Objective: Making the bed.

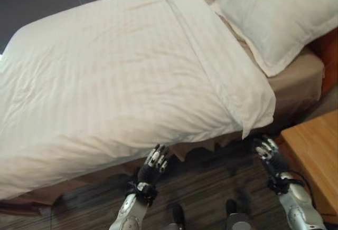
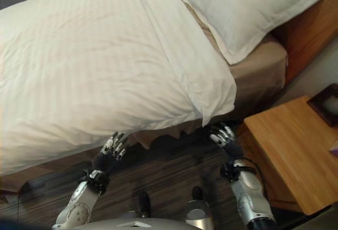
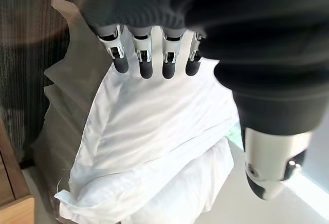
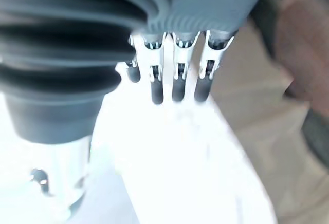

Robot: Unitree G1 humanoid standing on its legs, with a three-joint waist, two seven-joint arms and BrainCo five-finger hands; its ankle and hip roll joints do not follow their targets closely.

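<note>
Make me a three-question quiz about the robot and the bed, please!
1. Where is the wooden bedside table?
A on the robot's right
B on the robot's left
C on top of the bed

2. What colour is the striped cotton duvet?
A blue
B white
C red

3. What are the left hand and right hand doing?
A holding the big white pillow
B holding nothing, fingers straight
C clutching a cup

Answers: 1 A, it stands right of the bed. 2 B, it looks white throughout. 3 B, both hang below the duvet's edge.
</note>
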